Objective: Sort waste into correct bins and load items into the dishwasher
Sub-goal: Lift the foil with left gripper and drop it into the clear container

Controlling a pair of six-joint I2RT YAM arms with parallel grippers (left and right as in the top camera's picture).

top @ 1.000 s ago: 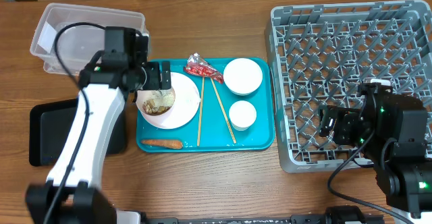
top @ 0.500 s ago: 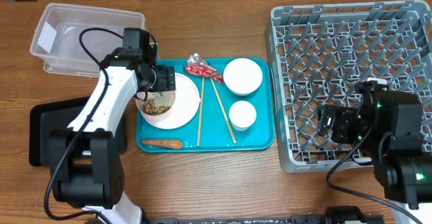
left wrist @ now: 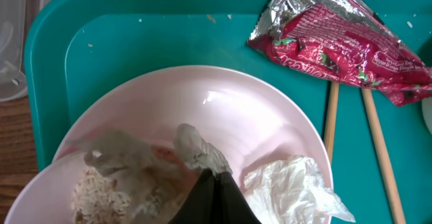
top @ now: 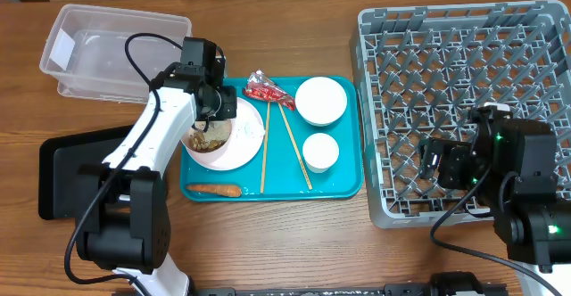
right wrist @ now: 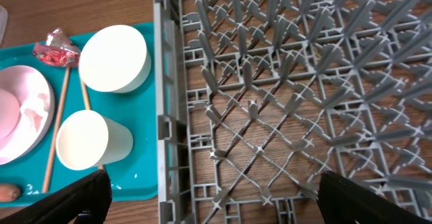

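Observation:
My left gripper (top: 214, 119) hangs over the small pinkish bowl (top: 205, 143) on the pale plate (left wrist: 256, 109). Its jaws are shut, pinching a grey crumpled scrap (left wrist: 197, 146) above the beige food scraps (left wrist: 101, 191). A crumpled white tissue lies on the plate right of the fingertips. The red-and-silver wrapper (left wrist: 337, 42) rests on the chopsticks (top: 287, 144). A carrot piece (top: 214, 189) lies at the tray's front. My right gripper (right wrist: 223, 207) is open and empty over the grey rack's (top: 464, 91) near-left corner.
The teal tray (top: 343, 185) also carries a wide white bowl (top: 321, 100) and a white cup (top: 320, 151). A clear tub (top: 98, 51) stands at the back left. A black tray (top: 62, 176) lies in front of it, partly under my left arm.
My left gripper swung right over the bowl, dropped to the scraps and shut from wide open. The right arm has not moved.

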